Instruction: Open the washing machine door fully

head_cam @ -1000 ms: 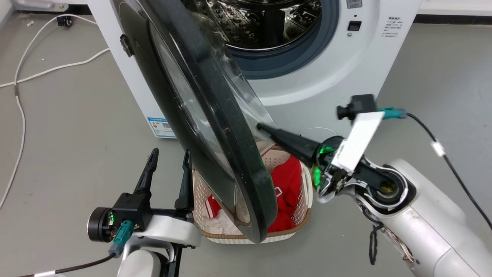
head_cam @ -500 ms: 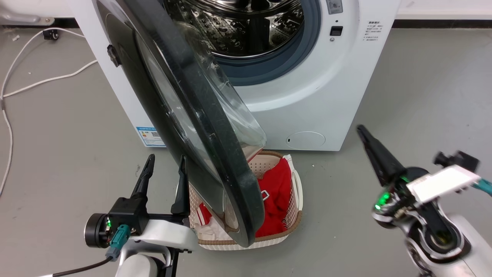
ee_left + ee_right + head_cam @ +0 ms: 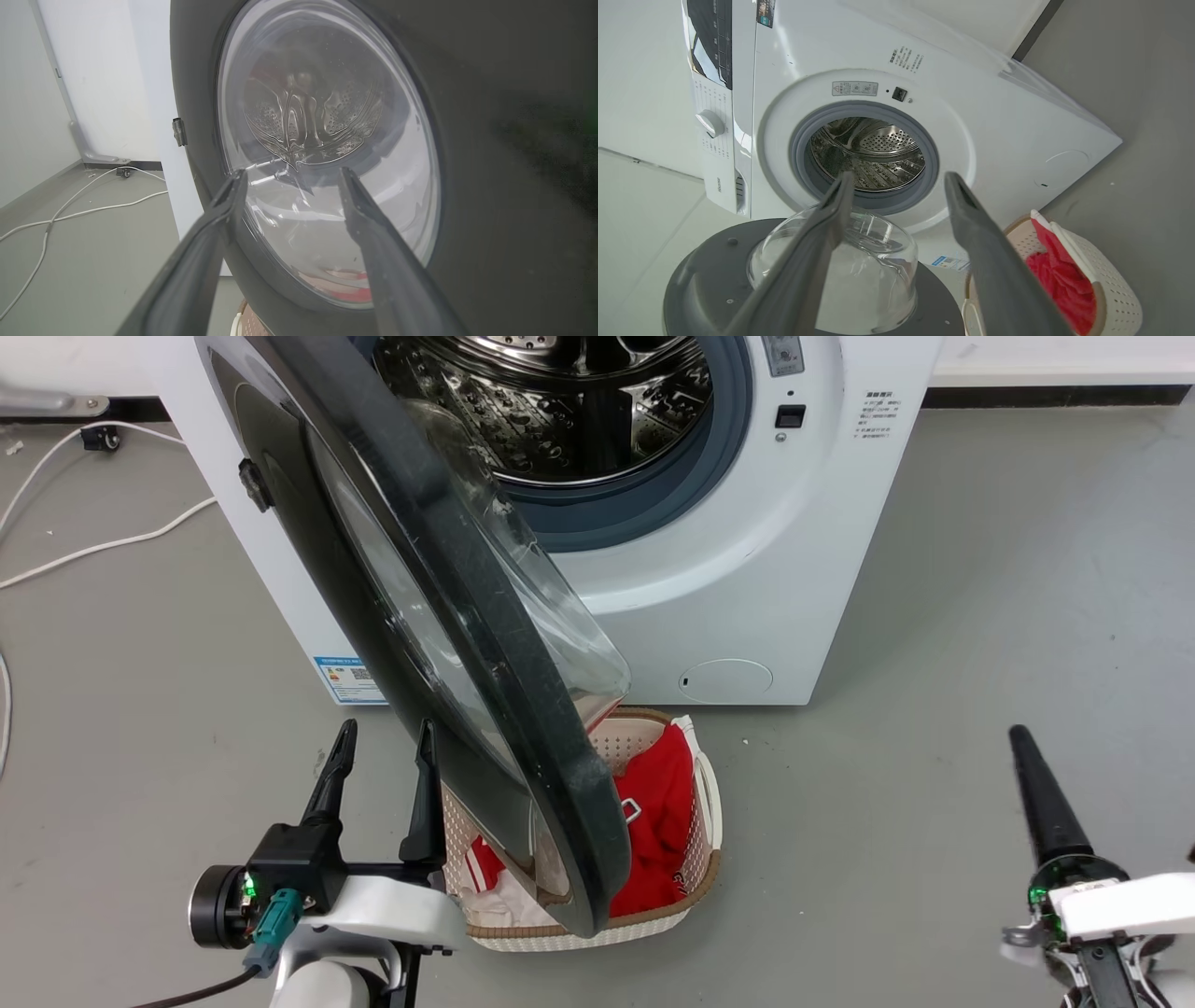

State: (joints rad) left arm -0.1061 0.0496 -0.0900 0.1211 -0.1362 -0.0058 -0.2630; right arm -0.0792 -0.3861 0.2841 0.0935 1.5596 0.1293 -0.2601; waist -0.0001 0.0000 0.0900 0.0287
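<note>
Door position: the washing machine door [image 3: 467,616] stands swung out from the washing machine [image 3: 747,569], hinged on your left, and you see it nearly edge-on in the head view.
Door detail: the clear glass bowl [image 3: 560,616] bulges from the inner face towards the opening. The lower rim hangs over a basket [image 3: 711,821].
Opening: you can see into the steel drum [image 3: 560,401], ringed by the blue-grey gasket [image 3: 653,504]. No part of the door covers it on the right half.
Machine front: a blue label sticker [image 3: 350,679] sits low on the left and a round flap [image 3: 726,679] low on the right.
Left gripper: your left gripper [image 3: 386,728] is just beside the door's outer face, with its fingers spread wide and nothing between them. Its inner finger is very close to the rim, and contact cannot be told.
Right gripper: your right gripper [image 3: 899,179] is over bare floor [image 3: 980,616], well apart from door and machine. Its fingers are parted and empty, pointing towards the drum.
Basket contents: a red garment [image 3: 653,821], with white cloth beside it.
Surroundings: a white cable [image 3: 103,546] lies on the floor left of the machine.
</note>
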